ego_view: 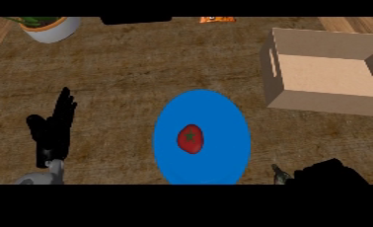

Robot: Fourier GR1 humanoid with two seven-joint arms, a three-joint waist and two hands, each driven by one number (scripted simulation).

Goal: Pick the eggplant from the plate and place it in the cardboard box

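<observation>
A red, tomato-like thing, not the eggplant the task names, lies mid blue plate, untouched; the left hand rests open, fingers up. The right hand sits at the lower edge, fingers unreadable; bare counter leaves open room up to the cardboard box, mouth upward.

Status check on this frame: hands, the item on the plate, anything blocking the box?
Left hand open, resting at left. Right hand low at right edge, fingers unclear. Red tomato-like item, not an eggplant, on blue plate. Cardboard box open, path unobstructed.
</observation>
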